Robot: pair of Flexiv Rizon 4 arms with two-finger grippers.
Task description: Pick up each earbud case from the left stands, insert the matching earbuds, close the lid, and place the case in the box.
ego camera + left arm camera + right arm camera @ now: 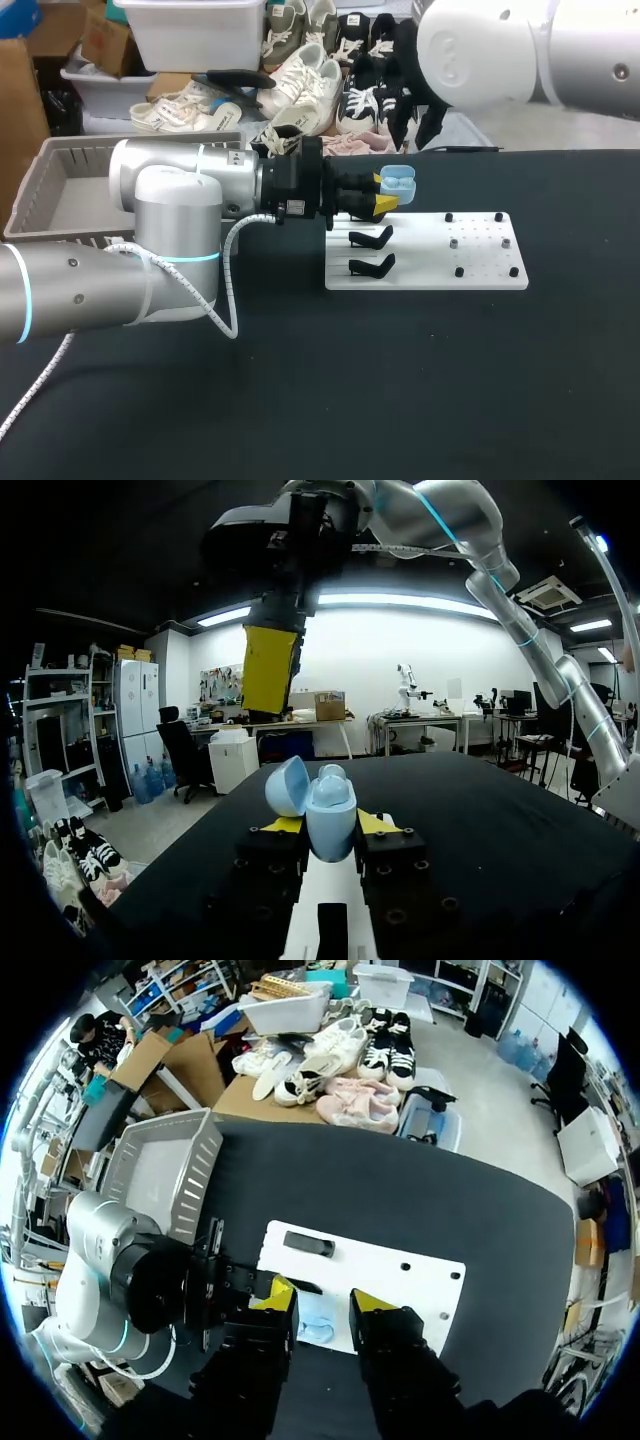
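Note:
My left gripper (386,197) is shut on a light blue earbud case (398,181), held just off the far left corner of the white stand board (480,262). In the left wrist view the earbud case (330,815) sits between the yellow tips with its lid open and an earbud showing inside. My right gripper (325,1302) hangs straight above it, partly open, with the earbud case (318,1328) visible far below through the gap. One of the right gripper's yellow fingers (270,668) shows above the case. Two black stands (371,238) on the board's left side are bare.
A grey basket (40,180) stands at the table's far left, behind my left arm. The board's right half carries small black pegs (459,271). The dark tabletop stretches in front of the board.

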